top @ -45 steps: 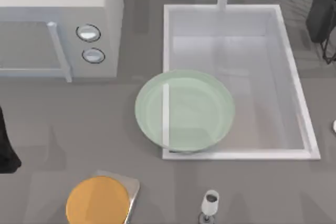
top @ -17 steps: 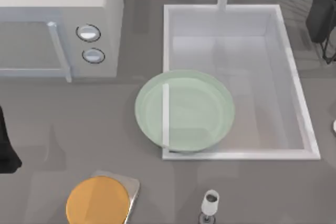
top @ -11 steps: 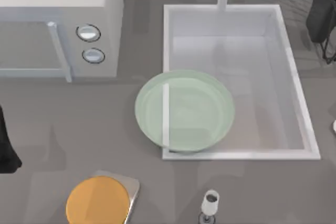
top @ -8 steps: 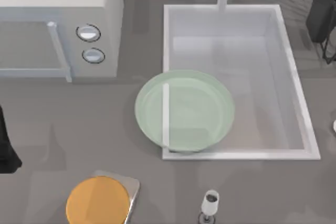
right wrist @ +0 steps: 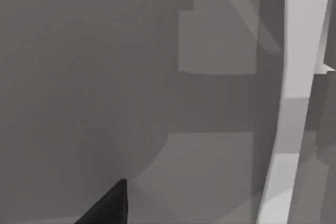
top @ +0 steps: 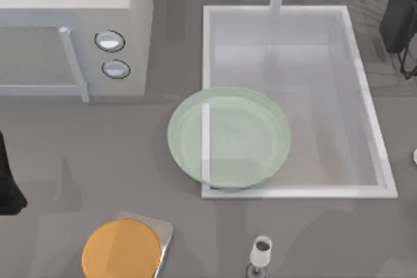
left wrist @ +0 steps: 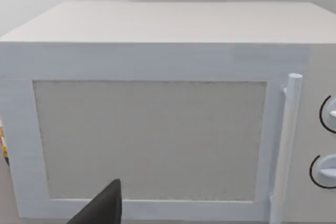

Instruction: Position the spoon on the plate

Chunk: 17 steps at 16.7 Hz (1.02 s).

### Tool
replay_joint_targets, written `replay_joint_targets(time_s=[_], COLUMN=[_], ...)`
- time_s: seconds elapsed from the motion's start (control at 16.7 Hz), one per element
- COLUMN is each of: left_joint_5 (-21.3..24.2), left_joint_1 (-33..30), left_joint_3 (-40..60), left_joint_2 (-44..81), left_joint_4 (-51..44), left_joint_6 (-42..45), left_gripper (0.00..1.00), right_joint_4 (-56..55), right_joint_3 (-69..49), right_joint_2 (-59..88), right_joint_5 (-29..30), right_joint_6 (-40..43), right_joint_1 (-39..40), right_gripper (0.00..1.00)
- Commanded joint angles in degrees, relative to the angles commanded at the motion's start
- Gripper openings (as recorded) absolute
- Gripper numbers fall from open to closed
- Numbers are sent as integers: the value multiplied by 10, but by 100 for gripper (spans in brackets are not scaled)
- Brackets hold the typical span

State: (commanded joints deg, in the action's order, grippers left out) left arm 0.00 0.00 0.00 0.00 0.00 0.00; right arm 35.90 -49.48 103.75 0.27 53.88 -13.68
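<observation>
Grey counter, green plate (top: pixel 229 138) overlapping sink (top: pixel 365 109) corner; both hands' grip state unclear.

The left arm (top: pixel 8 180) sits at the desk's left edge, a dark shape low on that side. The right arm (top: pixel 399 14) is out of the top view. From each wrist camera one dark finger tip pokes in: the left end effector (left wrist: pixel 102 208) and the right end effector (right wrist: pixel 107 205).

Grey counter (top: pixel 78 148): microwave (top: pixel 71 24), plate (top: pixel 229 137), glass (top: pixel 260 252).
</observation>
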Motion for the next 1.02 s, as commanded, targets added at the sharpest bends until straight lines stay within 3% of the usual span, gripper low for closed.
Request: replay_joint_targets(time_s=[0.12, 0.9, 1.02], left_joint_5=[0, 0, 0], left_joint_1=[0, 0, 0], left_joint_3=[0, 0, 0], left_joint_2=[0, 0, 0], left_joint_4=[0, 0, 0], left_joint_6=[0, 0, 0], left_gripper=[100, 100, 100], right_joint_4=[0, 0, 0], right_joint_3=[0, 0, 0], right_joint_2=[0, 0, 0], right_joint_5=[0, 0, 0], right_joint_6=[0, 0, 0], right_joint_1=[0, 0, 0], right_gripper=[100, 2, 0])
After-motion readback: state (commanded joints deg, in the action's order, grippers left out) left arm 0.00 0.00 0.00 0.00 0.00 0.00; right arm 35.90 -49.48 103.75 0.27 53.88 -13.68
